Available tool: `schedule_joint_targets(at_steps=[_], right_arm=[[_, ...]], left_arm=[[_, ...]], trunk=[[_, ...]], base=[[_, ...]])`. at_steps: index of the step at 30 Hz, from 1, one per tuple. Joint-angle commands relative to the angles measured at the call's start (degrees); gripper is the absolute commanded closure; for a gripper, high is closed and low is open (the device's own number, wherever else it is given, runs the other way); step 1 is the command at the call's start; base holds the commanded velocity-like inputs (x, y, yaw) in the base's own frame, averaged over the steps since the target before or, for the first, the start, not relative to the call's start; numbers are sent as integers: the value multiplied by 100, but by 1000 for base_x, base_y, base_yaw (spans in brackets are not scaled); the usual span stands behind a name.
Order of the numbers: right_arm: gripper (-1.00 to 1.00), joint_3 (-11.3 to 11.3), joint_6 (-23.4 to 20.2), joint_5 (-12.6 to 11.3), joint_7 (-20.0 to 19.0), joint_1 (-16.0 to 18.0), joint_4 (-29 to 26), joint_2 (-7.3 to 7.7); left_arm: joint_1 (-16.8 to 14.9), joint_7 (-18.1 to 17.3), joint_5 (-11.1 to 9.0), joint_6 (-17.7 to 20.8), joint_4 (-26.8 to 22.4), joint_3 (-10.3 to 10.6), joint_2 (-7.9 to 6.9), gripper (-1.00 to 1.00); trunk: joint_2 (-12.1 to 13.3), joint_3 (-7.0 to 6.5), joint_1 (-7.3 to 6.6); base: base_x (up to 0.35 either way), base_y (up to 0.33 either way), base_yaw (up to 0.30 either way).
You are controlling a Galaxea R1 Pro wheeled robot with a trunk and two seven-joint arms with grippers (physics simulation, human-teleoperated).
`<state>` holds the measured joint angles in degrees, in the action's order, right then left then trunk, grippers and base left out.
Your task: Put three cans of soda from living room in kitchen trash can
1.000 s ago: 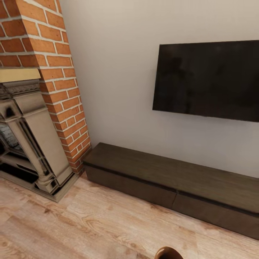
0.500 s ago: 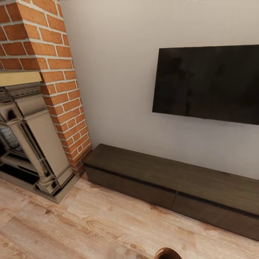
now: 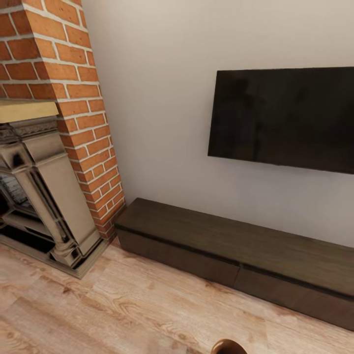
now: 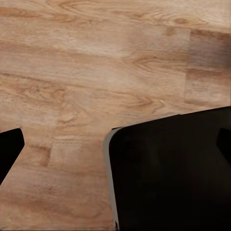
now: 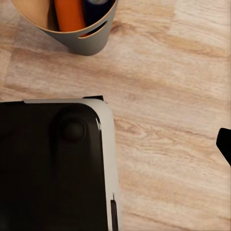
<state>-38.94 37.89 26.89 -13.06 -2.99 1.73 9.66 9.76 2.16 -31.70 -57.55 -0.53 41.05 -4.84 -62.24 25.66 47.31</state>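
The light wood floor [image 3: 123,309] runs across the bottom of the head view, carrying the long dark cabinet [image 3: 236,260] from centre to lower right and the fireplace [image 3: 44,196] base at the left. In the right wrist view the bin [image 5: 82,33] stands on the floor [image 5: 163,96] at the upper left of the frame, beside the black robot base [image 5: 53,168] at lower left. A brown rounded edge [image 3: 229,346] shows at the head view's bottom.

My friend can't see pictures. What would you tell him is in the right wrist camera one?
A pale grey bin with a brown inside stands on a light wood floor, holding an orange can and a dark blue can. A black robot part with a grey edge is in the foreground.
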Motion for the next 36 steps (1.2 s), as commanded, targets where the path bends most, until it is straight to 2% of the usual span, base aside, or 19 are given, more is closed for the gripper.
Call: schedule_joint_targets(at_steps=[1,8,16,20,26,36], right_arm=[[-100,0,0,0,1,0,2,0],[-100,3,-42,-1,1,0,37,-4],[-100,12,-610,8,-3,-2,48,-13],[-100,18,-721,15,-4,-3,53,-147],[-100,37,-873,40,-4,-7,55,-300],[-100,44,-1108,48,1,-9,56,-320]], left_arm=[[0,-1,-1,46,0,0,0,-100],[0,-4,-7,342,-4,-27,1,-100],[-3,16,-46,582,-2,-83,-32,-100],[-14,62,-200,745,-2,-206,-41,-100],[-24,52,-532,925,-5,-610,-56,-100],[-34,55,-672,1113,0,-755,-86,-100]], trunk=[[42,-19,-23],[322,-144,-176],[643,-288,-352],[804,-360,-440],[1044,-467,-572],[1445,-647,-791]], base=[[0,0,0],[0,0,0],[0,0,0],[0,0,0],[0,0,0],[0,0,0]])
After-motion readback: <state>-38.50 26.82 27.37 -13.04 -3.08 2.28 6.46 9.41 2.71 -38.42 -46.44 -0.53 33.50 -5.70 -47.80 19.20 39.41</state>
